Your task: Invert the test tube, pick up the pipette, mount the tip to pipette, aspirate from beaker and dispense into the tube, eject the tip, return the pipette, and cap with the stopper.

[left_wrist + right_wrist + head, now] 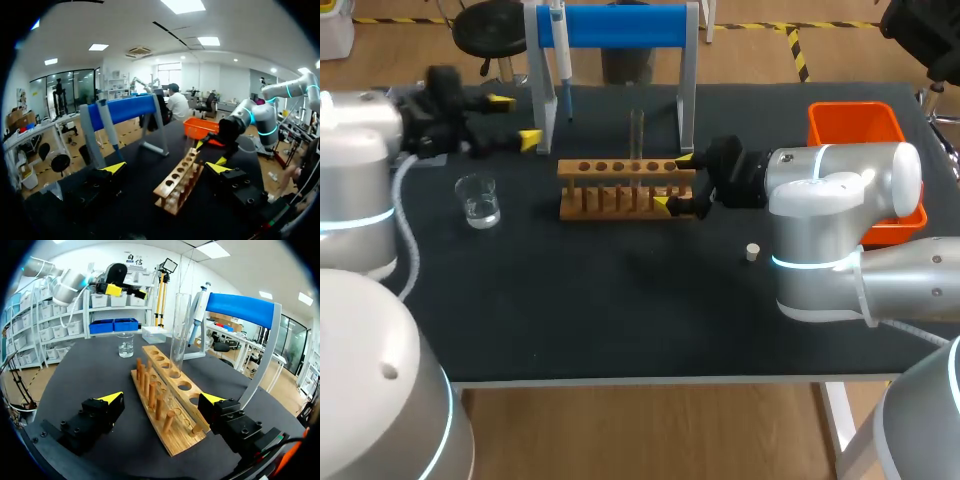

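At the rack's right end: our right jaws stand wide apart, one yellow tip on each side of the wooden rack [625,190], gripping nothing.
Left of the rack: our left jaws, likewise apart and empty, hover by the stand's left leg.
Test tube [180,330]: clear glass cylinder, upright in a rack hole, ahead of the right jaws, not between them.
Rack build: pale wood, round holes along the top, pegs along the front.
Pipette [558,40]: hangs on the blue-barred stand [620,25] behind the rack.
Beaker [478,200]: small, clear, holding clear liquid, left of the rack.
Stopper [752,252]: small pale plug on the dark desk [620,310], right of the rack and nearer us.
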